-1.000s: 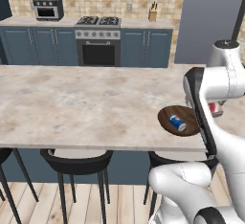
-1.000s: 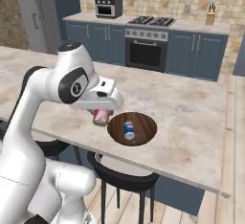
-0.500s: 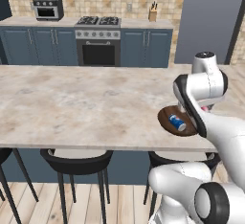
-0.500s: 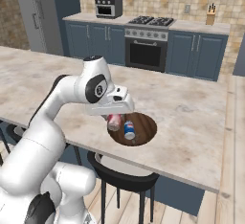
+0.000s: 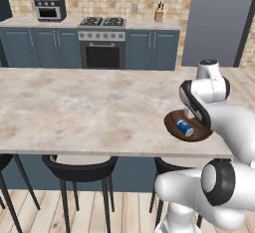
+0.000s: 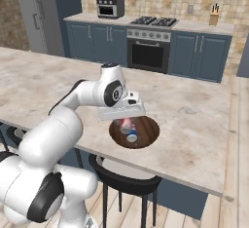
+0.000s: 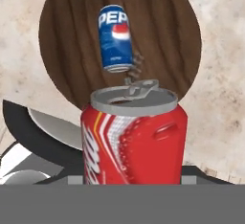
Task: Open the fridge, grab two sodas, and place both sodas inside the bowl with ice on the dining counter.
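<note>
Behind the dining counter (image 5: pixel 74 107) the stove wall and the blue cabinets stand the same as a second ago, so my base has not driven; only my arm has moved. One second ago my hand was held high beside the bowl (image 6: pixel 146 133), and half a second ago it was already swinging toward it. Now my gripper (image 6: pixel 125 121) hangs low, directly over the brown bowl, with the red can (image 7: pixel 134 137) pinched between its fingers. In the hand view this can stands upright with its silver top toward the bowl, and the dark wood is just beyond it. The blue can (image 7: pixel 115 37) already lies on its side inside the bowl (image 5: pixel 174 127) and has not shifted. I see a little ice there. I judge that the first soda is delivered and the second is almost there. What remains is to lower a little and let go, taking care that the red can does not come down on the blue one.
</note>
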Controlling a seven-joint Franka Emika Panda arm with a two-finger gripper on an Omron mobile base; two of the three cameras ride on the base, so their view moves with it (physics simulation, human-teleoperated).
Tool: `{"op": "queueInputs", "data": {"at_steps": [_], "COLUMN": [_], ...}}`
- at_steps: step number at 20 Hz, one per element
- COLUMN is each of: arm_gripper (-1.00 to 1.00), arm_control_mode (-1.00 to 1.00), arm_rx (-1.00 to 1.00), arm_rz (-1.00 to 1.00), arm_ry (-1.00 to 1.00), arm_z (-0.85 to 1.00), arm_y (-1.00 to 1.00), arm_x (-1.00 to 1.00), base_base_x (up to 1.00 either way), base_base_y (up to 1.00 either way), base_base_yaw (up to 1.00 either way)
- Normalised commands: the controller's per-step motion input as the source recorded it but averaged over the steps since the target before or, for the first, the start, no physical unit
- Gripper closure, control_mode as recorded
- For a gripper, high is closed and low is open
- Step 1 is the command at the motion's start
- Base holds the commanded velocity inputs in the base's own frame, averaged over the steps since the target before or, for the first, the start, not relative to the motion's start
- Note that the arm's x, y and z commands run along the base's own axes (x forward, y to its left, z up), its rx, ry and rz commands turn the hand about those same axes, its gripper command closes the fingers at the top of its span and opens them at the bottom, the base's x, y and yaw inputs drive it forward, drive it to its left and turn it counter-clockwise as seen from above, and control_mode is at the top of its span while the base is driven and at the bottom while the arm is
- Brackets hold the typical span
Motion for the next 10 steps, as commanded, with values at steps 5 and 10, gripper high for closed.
{"op": "queueInputs", "data": {"at_steps": [5,10], "arm_gripper": [1.00,1.00], "arm_control_mode": [-1.00,-1.00], "arm_rx": [0.01,0.01], "arm_rz": [0.10,0.10], "arm_ry": [0.05,0.04], "arm_z": [-0.32,-0.38], "arm_y": [-0.10,-0.13], "arm_x": [0.46,0.39], "base_base_x": [0.00,0.00], "base_base_y": [0.00,0.00], "base_base_yaw": [0.00,0.00]}}
